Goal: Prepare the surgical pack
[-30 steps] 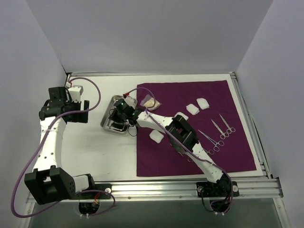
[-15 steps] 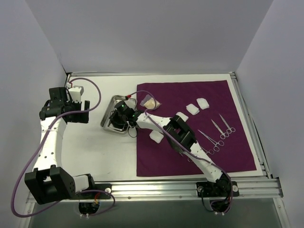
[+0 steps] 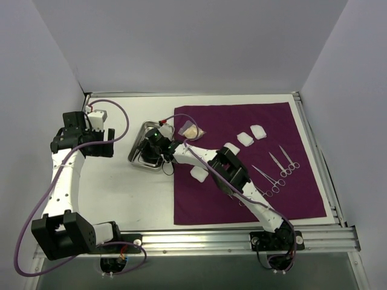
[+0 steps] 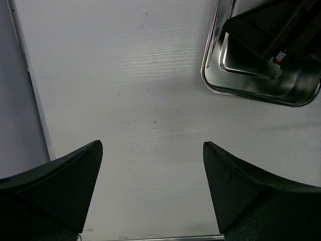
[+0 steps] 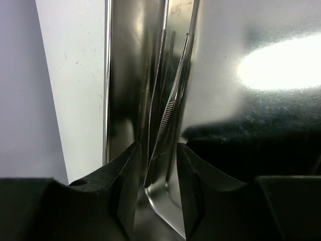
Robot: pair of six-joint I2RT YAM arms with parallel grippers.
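Observation:
The small steel tray (image 3: 136, 158) sits on the white table just left of the dark purple cloth (image 3: 242, 202). My right gripper (image 3: 155, 144) reaches down into the tray (image 5: 281, 65). In the right wrist view its jaws (image 5: 158, 150) are nearly closed around thin steel tweezers (image 5: 170, 115) that lie along the tray's wall. Three scissor-like instruments (image 3: 269, 179) lie on the right of the cloth. White gauze pads (image 3: 246, 138) lie on the cloth's upper part. My left gripper (image 3: 100, 145) is open and empty above bare table (image 4: 153, 150), left of the tray (image 4: 251, 96).
A small pale packet (image 3: 192, 129) lies on the cloth's top left corner. One gauze pad (image 3: 198, 174) sits at the cloth's left edge beside my right arm. A metal rail (image 3: 242, 240) runs along the near edge, and pale grey walls enclose the table.
My right gripper has shifted slightly left and back inside the tray. The left arm has not moved.

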